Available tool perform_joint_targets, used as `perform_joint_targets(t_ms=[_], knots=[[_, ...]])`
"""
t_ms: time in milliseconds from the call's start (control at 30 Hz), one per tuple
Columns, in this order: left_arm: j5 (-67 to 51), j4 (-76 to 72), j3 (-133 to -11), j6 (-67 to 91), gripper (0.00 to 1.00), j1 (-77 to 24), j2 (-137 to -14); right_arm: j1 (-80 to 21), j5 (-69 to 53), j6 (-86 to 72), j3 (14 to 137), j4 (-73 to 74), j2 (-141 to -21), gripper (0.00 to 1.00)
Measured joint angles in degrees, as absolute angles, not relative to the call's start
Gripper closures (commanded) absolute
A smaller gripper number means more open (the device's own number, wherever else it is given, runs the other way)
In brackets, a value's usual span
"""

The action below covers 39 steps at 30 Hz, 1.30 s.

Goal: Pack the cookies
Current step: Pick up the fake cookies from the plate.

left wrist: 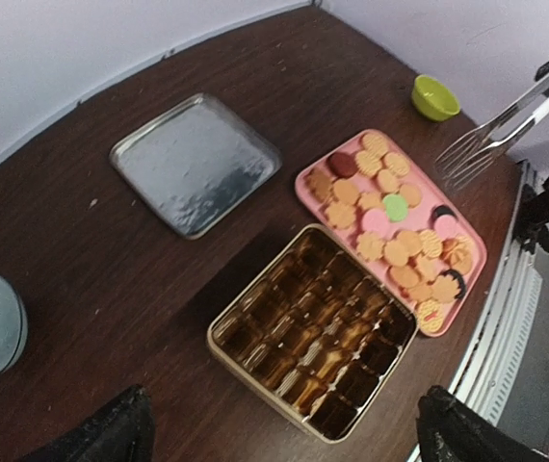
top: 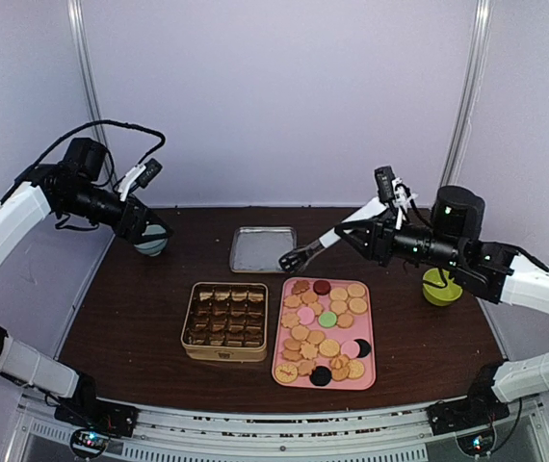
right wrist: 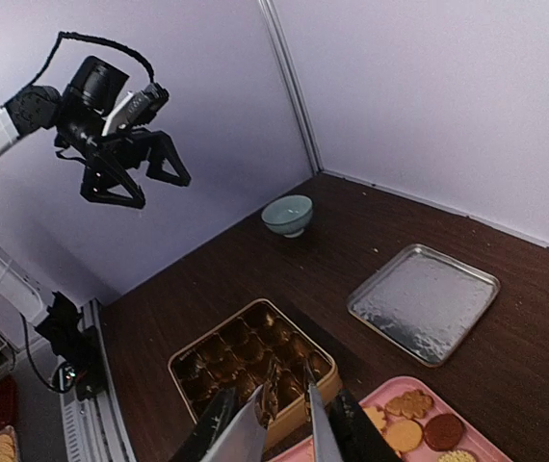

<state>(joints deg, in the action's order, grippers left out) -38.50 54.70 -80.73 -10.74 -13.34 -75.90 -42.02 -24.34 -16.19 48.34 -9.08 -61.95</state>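
Many cookies (top: 327,320), mostly round and tan with a few pink, green and dark ones, lie on a pink tray (top: 368,331). They also show in the left wrist view (left wrist: 391,208) and the right wrist view (right wrist: 405,434). A gold tin (top: 224,320) with empty compartments sits to the tray's left. My right gripper (top: 366,234) (right wrist: 284,438) is shut on metal tongs (top: 299,256), held in the air above the tray's far end. My left gripper (top: 147,229) (left wrist: 284,428) is open and empty, raised high at the far left.
A silver square tray (top: 262,248) lies behind the tin. A pale blue bowl (top: 151,244) stands at the far left below the left gripper. A green bowl (top: 440,288) stands at the right under the right arm. Walls enclose the back and sides.
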Motion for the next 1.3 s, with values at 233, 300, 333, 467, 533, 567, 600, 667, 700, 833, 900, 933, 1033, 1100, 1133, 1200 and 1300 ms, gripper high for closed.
perform_joint_targets(t_ms=[233, 300, 333, 467, 533, 567, 600, 667, 700, 833, 900, 933, 1033, 1100, 1133, 1200, 1300], knots=[[-31.6, 63.8, -79.5, -18.5, 0.02, -7.8, -78.8, -42.0, -16.9, -10.6, 43.7, -0.9, -59.8, 0.69], [-30.4, 65.5, -78.6, -20.2, 0.02, -7.2, -79.3, -42.0, -16.4, -10.3, 43.3, 0.1, -60.0, 0.69], [-30.0, 66.1, -78.0, -20.9, 0.02, -7.0, -79.5, -42.1, -16.3, -10.3, 43.2, 0.4, -60.2, 0.68], [-28.7, 67.4, -76.1, -22.7, 0.02, -6.7, -79.7, -43.8, -16.0, -10.4, 43.2, 0.4, -61.5, 0.67], [-28.3, 67.5, -75.2, -23.3, 0.02, -6.7, -79.5, -45.2, -16.0, -10.5, 43.2, 0.4, -62.6, 0.67], [-28.2, 67.5, -74.8, -23.5, 0.02, -6.7, -79.4, -46.1, -16.0, -10.6, 43.2, 0.4, -63.2, 0.66], [-28.1, 67.5, -74.2, -23.7, 0.02, -6.6, -79.2, -46.6, -16.0, -10.7, 43.1, 0.4, -63.7, 0.66], [-27.7, 67.5, -72.7, -24.3, 0.02, -6.6, -78.6, -47.8, -15.9, -10.9, 43.0, 0.4, -64.5, 0.66], [-27.4, 67.6, -72.1, -24.5, 0.02, -6.6, -78.3, -48.4, -15.7, -10.9, 42.8, 0.4, -65.0, 0.66], [-26.5, 67.6, -71.2, -25.2, 0.02, -6.5, -77.1, -50.0, -15.0, -10.9, 42.8, 0.5, -66.8, 0.65], [-26.3, 67.5, -71.2, -25.6, 0.02, -6.5, -76.3, -50.4, -14.5, -10.9, 42.8, 0.7, -67.7, 0.65], [-26.3, 67.5, -71.2, -25.7, 0.02, -6.5, -75.9, -50.5, -14.2, -10.8, 42.8, 0.7, -68.0, 0.65], [-26.4, 67.5, -71.2, -26.2, 0.02, -6.5, -74.5, -50.6, -13.0, -10.6, 42.8, 0.7, -68.9, 0.65], [-26.7, 67.5, -71.2, -26.3, 0.02, -6.5, -73.9, -50.9, -11.9, -10.5, 42.8, 0.7, -69.4, 0.64], [-26.9, 67.5, -71.2, -26.4, 0.02, -6.5, -73.8, -51.0, -11.4, -10.4, 42.8, 0.7, -69.6, 0.63], [-27.1, 67.5, -71.2, -26.5, 0.02, -6.5, -73.7, -51.2, -10.2, -10.2, 42.8, 0.7, -69.9, 0.62], [-27.7, 67.6, -71.1, -26.5, 0.02, -6.5, -73.7, -51.7, -9.0, -10.2, 42.8, 0.7, -70.2, 0.61]])
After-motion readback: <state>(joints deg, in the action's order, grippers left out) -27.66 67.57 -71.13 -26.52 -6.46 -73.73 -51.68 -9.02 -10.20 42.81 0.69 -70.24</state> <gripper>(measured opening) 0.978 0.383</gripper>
